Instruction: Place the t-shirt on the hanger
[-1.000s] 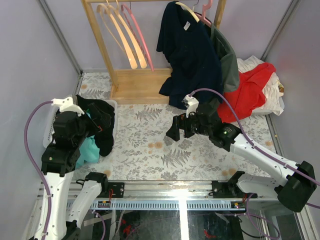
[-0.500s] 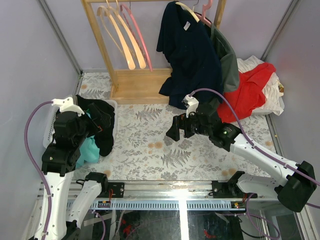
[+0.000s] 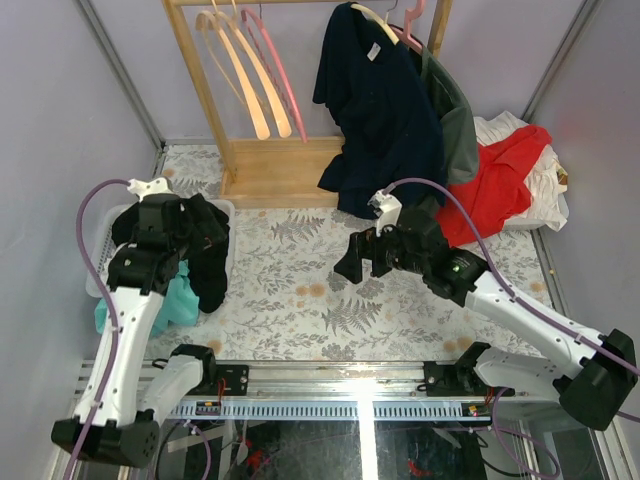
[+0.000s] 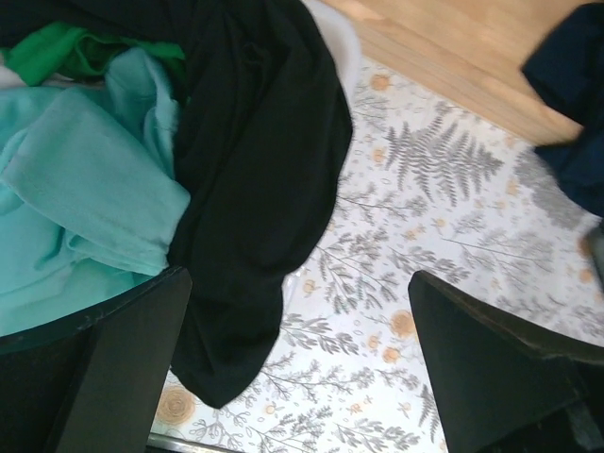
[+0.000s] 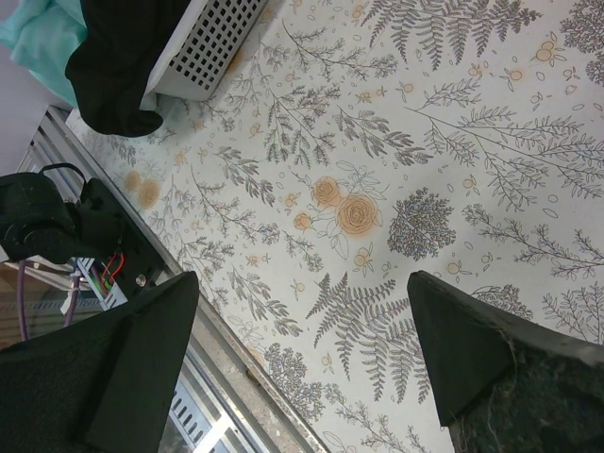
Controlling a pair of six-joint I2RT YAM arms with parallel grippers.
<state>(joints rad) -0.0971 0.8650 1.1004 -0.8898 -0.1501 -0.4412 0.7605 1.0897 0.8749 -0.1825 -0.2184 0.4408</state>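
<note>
While left end effector (image 4: 300, 332) gapes over t-shirt (image 4: 257, 179), right end effector (image 5: 304, 351) open

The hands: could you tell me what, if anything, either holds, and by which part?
Nothing is held; the left hand and right hand both stand open and empty.

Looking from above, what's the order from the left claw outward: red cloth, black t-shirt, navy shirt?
1. Black t-shirt, on the basket, just below the left gripper.
2. Navy shirt, hanging at the back.
3. Red cloth, far right.
</note>
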